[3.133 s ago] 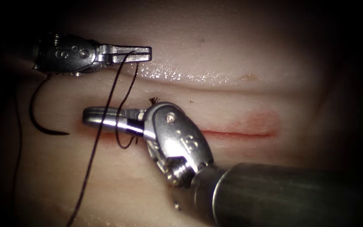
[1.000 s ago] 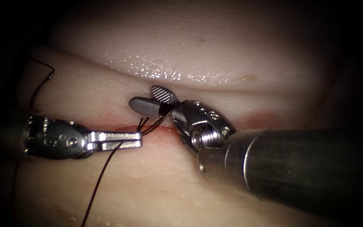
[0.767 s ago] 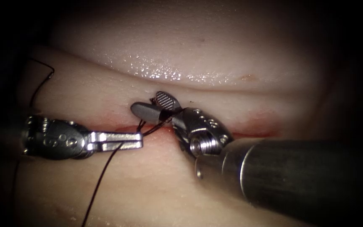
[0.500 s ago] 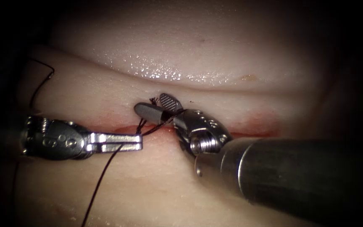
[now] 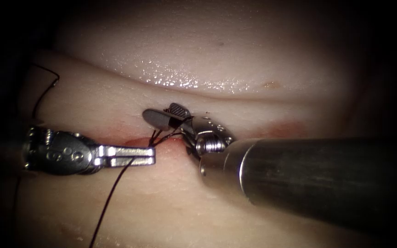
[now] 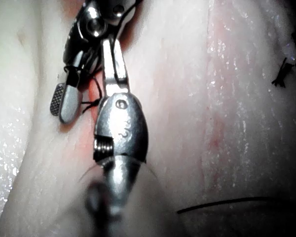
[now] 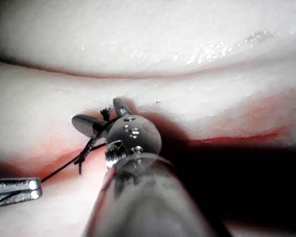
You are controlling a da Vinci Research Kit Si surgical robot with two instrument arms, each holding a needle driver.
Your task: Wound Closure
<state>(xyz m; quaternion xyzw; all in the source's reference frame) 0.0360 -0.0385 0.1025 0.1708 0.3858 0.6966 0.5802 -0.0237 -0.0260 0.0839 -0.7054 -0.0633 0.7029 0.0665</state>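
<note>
My left tool (image 5: 152, 156) lies over the left part of the cut (image 5: 286, 128), jaws shut on the dark thread (image 5: 111, 193), which trails down toward the near edge. From those jaws (image 6: 108, 47) the thread runs to a knot at the cut and around my right tool (image 5: 158, 110), whose jaws stand open just right of it (image 7: 96, 112). A short frayed thread end (image 5: 167, 109) sits between the open jaws. A thin dark curve (image 5: 44, 87) lies at the far left. I cannot tell whether it is needle or thread. Neither tool holds the needle.
The tissue (image 5: 217, 46) rises in a wet, shiny fold behind the cut. Red fluid stains the cut's edges (image 7: 246, 133). The right tool's thick shaft (image 5: 309, 174) covers the near right. A cut thread stub (image 6: 281, 76) stands farther along the tissue.
Since three seconds ago the left tool carried the thread from upper left down to the cut. Over the last second the right tool's shaft swung left; its open jaws stayed at the knot.
</note>
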